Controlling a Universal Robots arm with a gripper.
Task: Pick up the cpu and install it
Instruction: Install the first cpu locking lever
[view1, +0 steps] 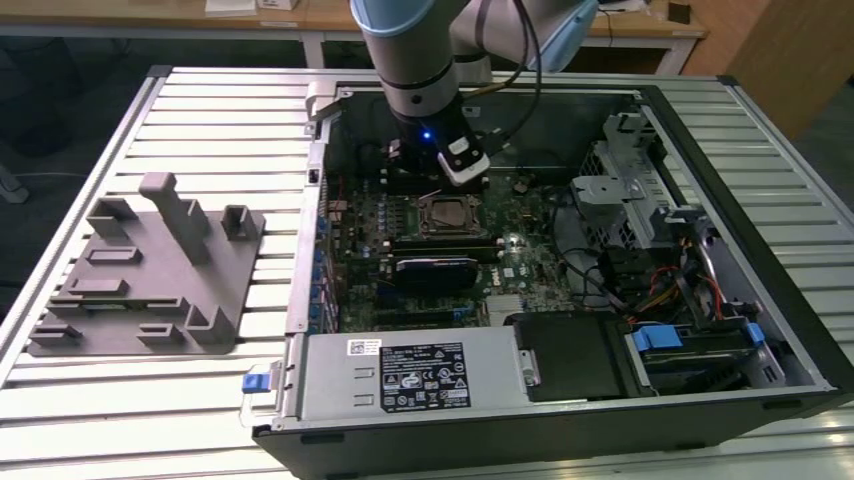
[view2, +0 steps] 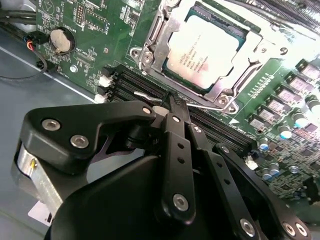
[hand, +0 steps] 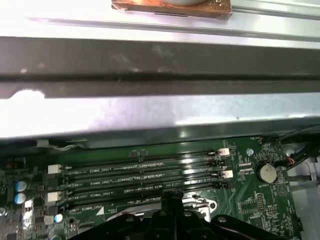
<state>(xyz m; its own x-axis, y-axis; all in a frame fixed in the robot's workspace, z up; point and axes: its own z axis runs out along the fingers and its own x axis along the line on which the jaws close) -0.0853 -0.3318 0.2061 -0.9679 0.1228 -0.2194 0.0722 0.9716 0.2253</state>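
The cpu sits flat in the socket frame on the green motherboard, just beyond the gripper tips — jaws drawn together, nothing held between them. Faint print on the cpu's top, too small to read. Memory slots run just beside the socket; case wall stands close behind — tight room there.

The arm reached down from the far side of the exterior view, its grey wrist section nearly upright and a small blue light glowing low on it. The gripper pointed downward. In the second wrist view its black linkage bars converged, and the fingers met at the tips with nothing between them.
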